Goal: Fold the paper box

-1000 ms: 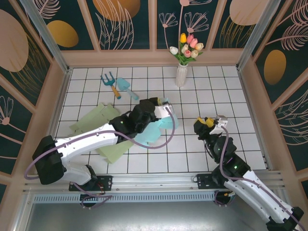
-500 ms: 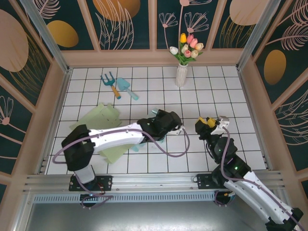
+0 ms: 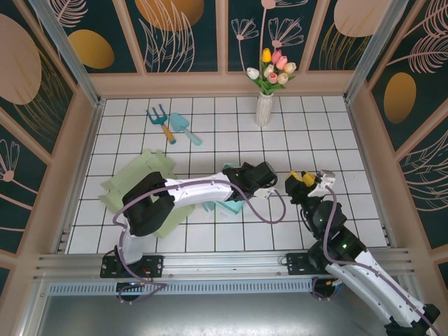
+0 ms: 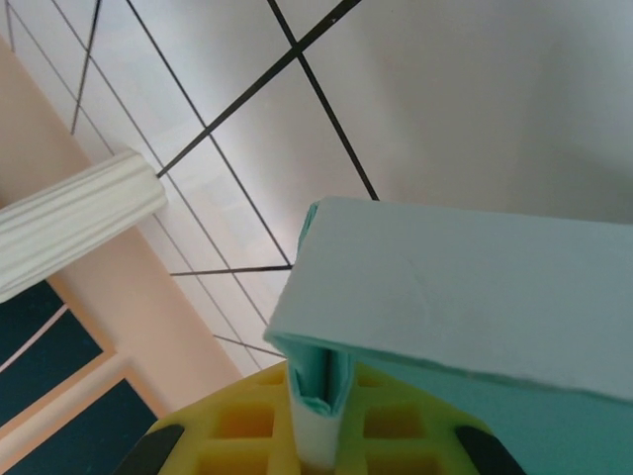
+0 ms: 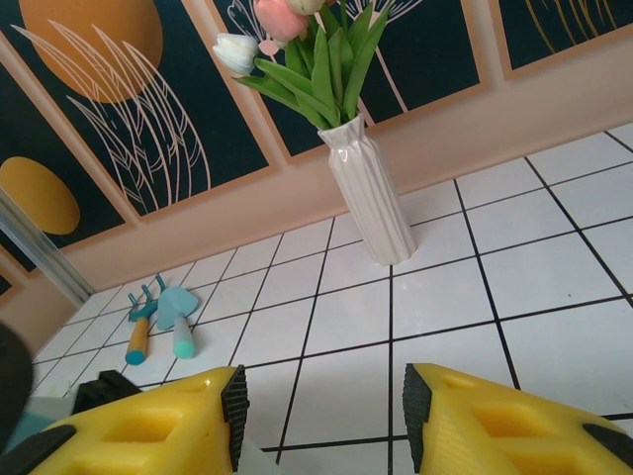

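Showing as a pale teal paper box (image 4: 475, 317), smooth-panelled and sharply creased, one flap doubled into a narrow fold. Lying near the middle of the white-tiled table (image 3: 210, 119), mostly hidden under the reaching left arm. Clamping that doubled flap tight in the left pincer (image 4: 318, 435), broad panel jutting out beyond the yellow fingers (image 4: 247, 450). Hovering the right pincer (image 5: 321, 406) just right of the box, jaws parted, grasping nothing, facing a tulip vase (image 5: 371, 198).
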